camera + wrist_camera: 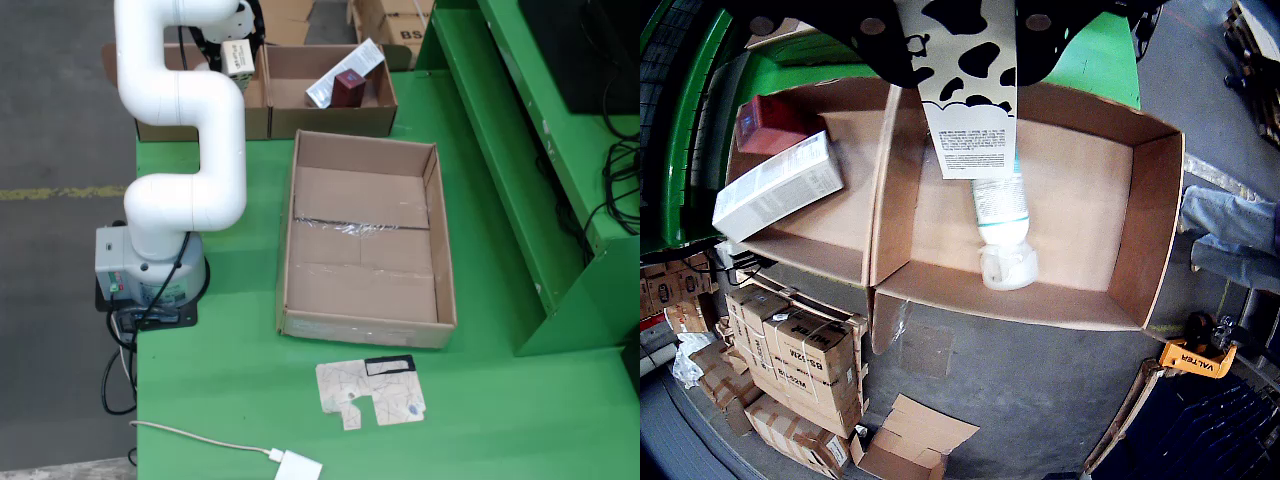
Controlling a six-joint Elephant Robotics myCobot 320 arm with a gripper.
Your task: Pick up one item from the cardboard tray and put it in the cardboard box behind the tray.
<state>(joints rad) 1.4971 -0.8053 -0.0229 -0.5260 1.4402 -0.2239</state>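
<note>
Hanging from the top edge of the gripper-mounted view, a cow-patterned carton (970, 90) is sitting clamped between the dark jaws of the gripper (960, 25), its printed white end pointing down over a cardboard box (1155, 220). Lying on that box's floor just below the carton is a white bottle (1002, 235) with a teal band, its cap end resting near the box's lower wall in this view. Sharing a wall with this box on the left of the same view, a second cardboard box (855, 150) is holding a white rectangular pack (778, 187) and a red box (775, 122) tucked behind it, the two touching.

In the fixed view, the white arm (185, 110) is rising from its grey base (150, 270) at the left edge of the green worktop (240, 400) and reaching over the far boxes, with the held carton showing above the left one. The right far box is showing the silver-white pack (345, 72) leaning against the dark red box (351, 88). Nearer, the large cardboard tray (365, 235) is lying open on the worktop, showing only tape across its floor. In front of it, a flat cardboard cutout (370, 392) is lying apart from the tray, and a white adapter (298, 467) with its cable is resting at the near edge.
</note>
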